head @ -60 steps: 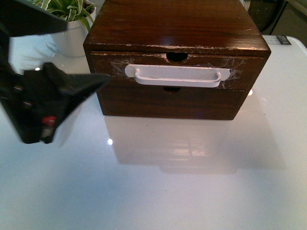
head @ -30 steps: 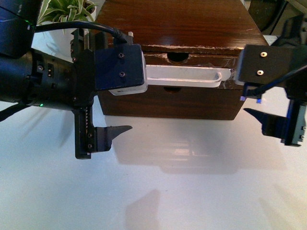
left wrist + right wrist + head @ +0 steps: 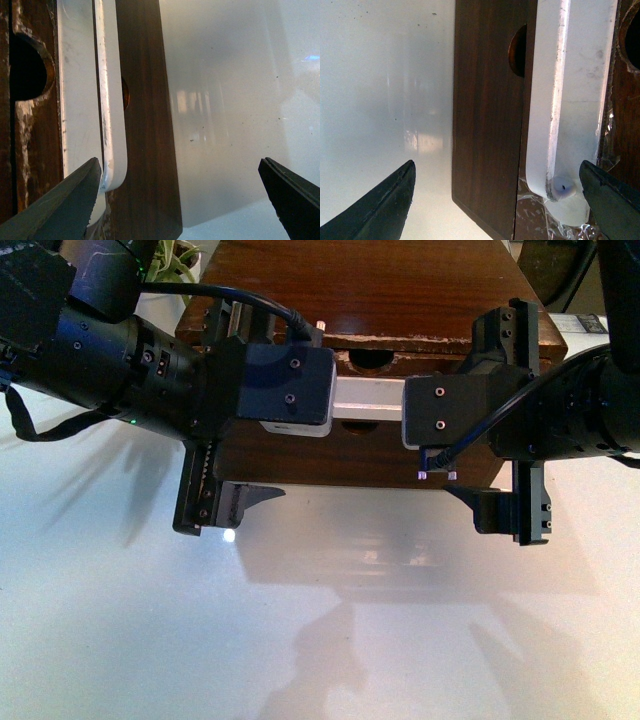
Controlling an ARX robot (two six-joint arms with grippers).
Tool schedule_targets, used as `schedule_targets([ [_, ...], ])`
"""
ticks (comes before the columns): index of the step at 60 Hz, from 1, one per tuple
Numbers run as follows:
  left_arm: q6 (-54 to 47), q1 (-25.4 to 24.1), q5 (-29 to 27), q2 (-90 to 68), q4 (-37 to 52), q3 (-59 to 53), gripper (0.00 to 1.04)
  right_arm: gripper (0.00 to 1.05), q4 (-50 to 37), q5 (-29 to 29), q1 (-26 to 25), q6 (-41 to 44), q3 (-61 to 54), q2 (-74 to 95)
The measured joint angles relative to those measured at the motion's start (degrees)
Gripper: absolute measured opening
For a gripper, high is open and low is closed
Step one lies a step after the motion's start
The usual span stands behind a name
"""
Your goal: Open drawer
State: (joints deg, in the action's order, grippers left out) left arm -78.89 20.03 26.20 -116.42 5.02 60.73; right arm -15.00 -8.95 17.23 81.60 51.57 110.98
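Note:
The drawer [image 3: 425, 365] is the upper one in a dark-brown wooden box and sits closed, with a half-round notch [image 3: 370, 360] in its top edge. Its white bar handle [image 3: 368, 400] shows only in the middle, between my two arms. My left gripper [image 3: 262, 430] is open in front of the handle's left end; in the left wrist view [image 3: 180, 200] one fingertip [image 3: 75, 200] is by the handle [image 3: 80, 90]. My right gripper [image 3: 470, 420] is open at the right end; in the right wrist view [image 3: 497, 200] the handle [image 3: 570, 90] and clear tape [image 3: 530, 215] lie between the jaws.
The plain lower drawer front [image 3: 350, 455] without a handle lies under the handle, also in the left wrist view [image 3: 142, 100] and the right wrist view [image 3: 487, 100]. The box stands on a glossy white table [image 3: 320, 640]. A potted plant [image 3: 180, 260] stands behind at left.
Both arms have moved inward toward the box front. Their camera housings now cover both ends of the handle. The drawer has not moved.

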Motion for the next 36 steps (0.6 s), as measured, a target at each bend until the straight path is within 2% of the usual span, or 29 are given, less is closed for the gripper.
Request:
schedule_targets([
  [36, -1.31, 1.31, 0.42, -4.2, -6.51, 7.58, 0.96, 0.96, 3.17, -0.98, 0.35, 0.74, 3.82, 3.34],
])
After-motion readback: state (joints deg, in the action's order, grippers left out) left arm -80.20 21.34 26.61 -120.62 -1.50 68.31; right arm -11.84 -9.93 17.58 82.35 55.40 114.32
